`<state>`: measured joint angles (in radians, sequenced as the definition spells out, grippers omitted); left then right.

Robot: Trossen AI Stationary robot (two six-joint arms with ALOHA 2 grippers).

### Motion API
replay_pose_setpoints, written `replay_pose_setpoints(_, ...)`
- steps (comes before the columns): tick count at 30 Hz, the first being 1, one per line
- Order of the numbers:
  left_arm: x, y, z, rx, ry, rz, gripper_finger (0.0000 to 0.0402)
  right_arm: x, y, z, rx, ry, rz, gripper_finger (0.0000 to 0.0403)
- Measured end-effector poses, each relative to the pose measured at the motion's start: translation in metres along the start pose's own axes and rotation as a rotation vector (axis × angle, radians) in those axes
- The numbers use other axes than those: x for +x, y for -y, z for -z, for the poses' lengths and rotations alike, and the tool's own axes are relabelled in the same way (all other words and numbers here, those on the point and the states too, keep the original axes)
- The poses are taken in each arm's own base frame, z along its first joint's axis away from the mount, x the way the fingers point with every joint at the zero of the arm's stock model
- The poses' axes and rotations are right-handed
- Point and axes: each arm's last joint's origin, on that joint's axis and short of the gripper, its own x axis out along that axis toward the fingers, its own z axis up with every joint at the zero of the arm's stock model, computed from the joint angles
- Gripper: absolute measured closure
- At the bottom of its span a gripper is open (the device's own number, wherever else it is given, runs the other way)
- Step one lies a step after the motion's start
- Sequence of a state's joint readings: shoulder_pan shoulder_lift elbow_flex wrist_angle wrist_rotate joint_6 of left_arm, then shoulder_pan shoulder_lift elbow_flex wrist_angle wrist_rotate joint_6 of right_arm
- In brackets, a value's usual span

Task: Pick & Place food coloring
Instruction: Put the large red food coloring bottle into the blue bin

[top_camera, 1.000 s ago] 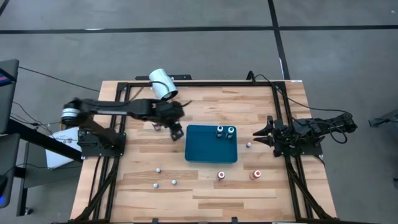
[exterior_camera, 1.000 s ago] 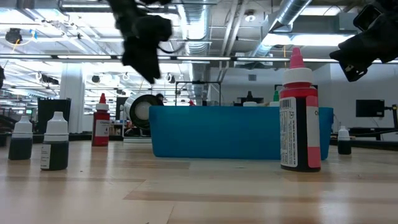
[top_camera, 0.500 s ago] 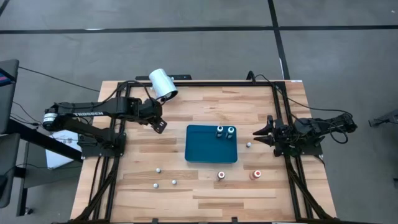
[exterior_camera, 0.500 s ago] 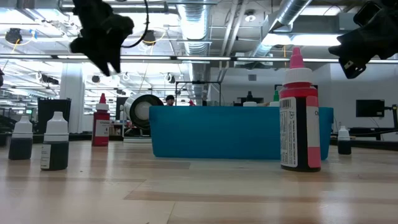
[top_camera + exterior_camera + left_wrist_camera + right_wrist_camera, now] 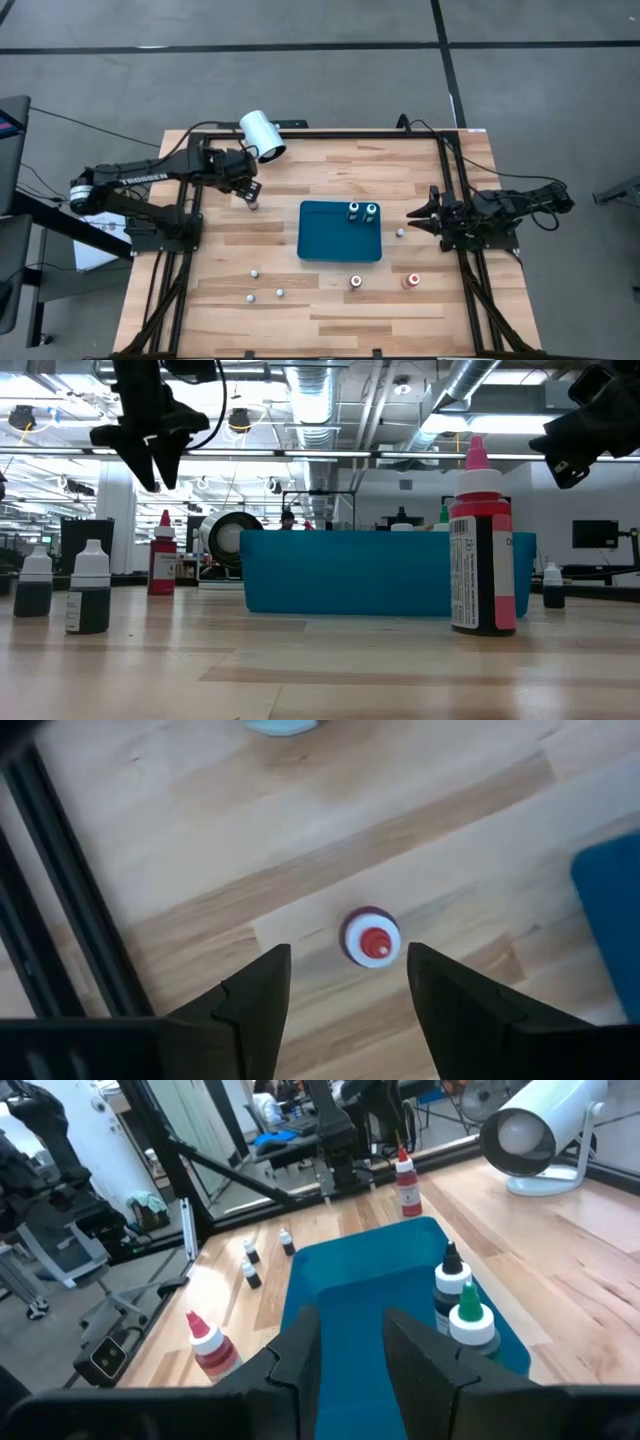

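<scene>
Overhead, the left gripper [image 5: 250, 192] hangs in the upper-left part of the frame, fingers half open, directly above a red-capped food coloring bottle [image 5: 251, 206] standing upright on the wooden table [image 5: 330, 320]. Through the left wrist camera that bottle [image 5: 371, 936] sits between the two dark fingers [image 5: 255, 1000], touching neither — nothing is gripped yet.

Chief risk, as a judgement: the bottle is small and tall for its base, so a descent slightly off centre would let one finger strike the cap and tip or skid it away; closing too high on the tapered cap could let it slip out.

The right gripper [image 5: 413, 214] waits at centre right, just beside the blue tray [image 5: 325, 245], its fingers partly parted and holding nothing.

Surroundings: two bottles [image 5: 362, 211] already stand in the tray's upper-right corner. Still loose on the table are one small bottle [image 5: 400, 233] between tray and right gripper, two red ones [image 5: 355, 282] below the tray, and three small ones [image 5: 254, 272] at lower left. A large white cylinder [image 5: 262, 135] lies near the left gripper, toward the upper edge — close enough to crowd the arm's lift, though the path to the tray looks open.
</scene>
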<state>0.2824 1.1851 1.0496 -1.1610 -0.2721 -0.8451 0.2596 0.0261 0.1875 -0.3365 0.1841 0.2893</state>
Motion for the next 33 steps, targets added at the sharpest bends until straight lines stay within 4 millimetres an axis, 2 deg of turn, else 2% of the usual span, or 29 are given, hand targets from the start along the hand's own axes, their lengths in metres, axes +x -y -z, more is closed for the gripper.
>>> replay_pose_setpoints(5, 0.006, -0.002, -0.005, -0.025, -0.035, 0.015, 0.0207, 0.000, 0.000, 0.000, 0.000, 0.001, 0.000, 0.0305)
replay_pose_setpoints(21, 0.056, 0.020, -0.009, 0.046, -0.167, -0.125, 0.0207, 0.000, 0.000, 0.000, -0.001, 0.001, 0.000, 0.0305)
replay_pose_setpoints(33, 0.067, 0.027, -0.011, 0.061, -0.185, -0.091, 0.0207, 0.000, 0.000, 0.000, 0.000, 0.001, 0.000, 0.0305)
